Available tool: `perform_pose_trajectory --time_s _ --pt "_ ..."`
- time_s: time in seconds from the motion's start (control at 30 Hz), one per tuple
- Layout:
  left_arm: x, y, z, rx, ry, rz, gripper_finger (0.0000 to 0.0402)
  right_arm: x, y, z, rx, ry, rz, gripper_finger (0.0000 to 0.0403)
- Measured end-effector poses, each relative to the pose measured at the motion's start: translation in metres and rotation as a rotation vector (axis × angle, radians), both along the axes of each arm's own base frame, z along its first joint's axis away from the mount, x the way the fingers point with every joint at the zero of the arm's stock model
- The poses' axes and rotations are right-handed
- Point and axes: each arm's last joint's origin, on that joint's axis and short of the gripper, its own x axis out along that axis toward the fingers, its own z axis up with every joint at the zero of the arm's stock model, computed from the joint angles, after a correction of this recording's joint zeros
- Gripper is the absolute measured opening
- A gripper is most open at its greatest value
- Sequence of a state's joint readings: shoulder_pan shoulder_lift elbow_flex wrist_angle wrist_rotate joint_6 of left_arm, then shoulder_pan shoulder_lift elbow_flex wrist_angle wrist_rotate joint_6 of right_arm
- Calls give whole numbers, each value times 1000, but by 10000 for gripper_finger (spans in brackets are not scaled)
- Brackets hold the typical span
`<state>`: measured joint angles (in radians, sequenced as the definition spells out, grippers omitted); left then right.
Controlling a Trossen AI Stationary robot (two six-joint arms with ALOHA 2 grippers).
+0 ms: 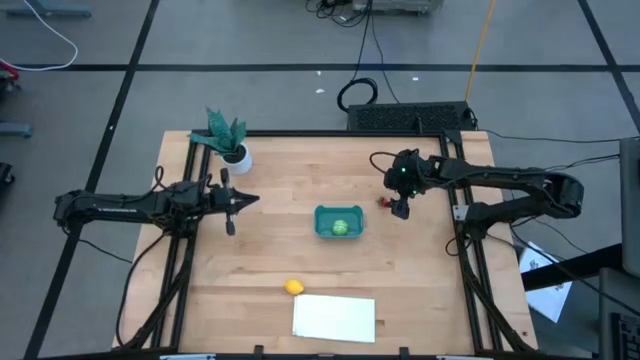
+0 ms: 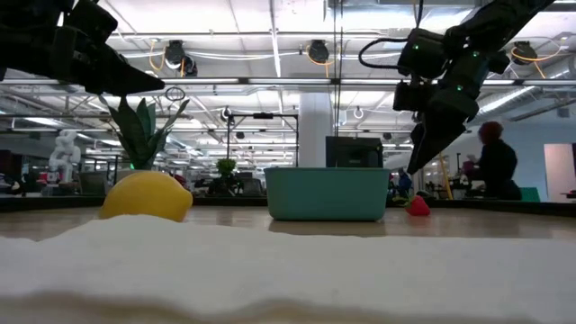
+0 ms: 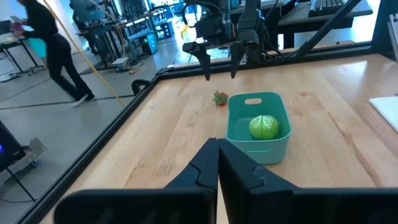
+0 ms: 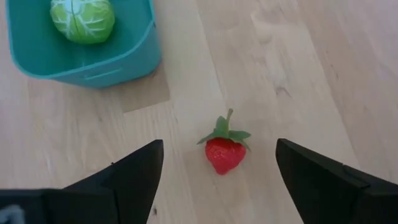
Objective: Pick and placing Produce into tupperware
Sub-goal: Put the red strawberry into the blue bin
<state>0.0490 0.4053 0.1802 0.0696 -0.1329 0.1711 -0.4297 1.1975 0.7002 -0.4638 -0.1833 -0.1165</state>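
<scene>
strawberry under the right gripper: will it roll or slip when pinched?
The strawberry lies on its side on bare wood, tapered, so it would probably pivot rather than roll far. Its glossy, plastic-looking skin may slip between the open right gripper's fingers. Looks small and light, so a nudge could skid it.

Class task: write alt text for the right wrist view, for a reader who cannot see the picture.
A small red toy strawberry with green leaves lies on the wooden table, centred between the open fingers of the right gripper, which hovers above without touching it. Beside it on the table stands a teal tub holding a round green toy vegetable.
</scene>
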Motion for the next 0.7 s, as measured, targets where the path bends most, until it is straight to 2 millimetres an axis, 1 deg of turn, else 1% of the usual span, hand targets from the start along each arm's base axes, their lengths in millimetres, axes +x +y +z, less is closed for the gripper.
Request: perform_pose_trajectory --time_s 0.13,0.23,0.43,0.57,0.7 --pt "0 0 0 0 0 0 27 3 -1 -8 22 36 -9 304" --pt "0 0 0 0 0 0 28 4 -2 -13 35 59 -13 304" --pt "0 0 0 0 0 0 14 7 -3 -22 56 102 -15 304" --pt "0 0 0 0 0 0 3 8 -4 -25 53 113 -11 304" --pt "0 0 0 0 0 0 7 9 -5 -27 17 133 -11 304"
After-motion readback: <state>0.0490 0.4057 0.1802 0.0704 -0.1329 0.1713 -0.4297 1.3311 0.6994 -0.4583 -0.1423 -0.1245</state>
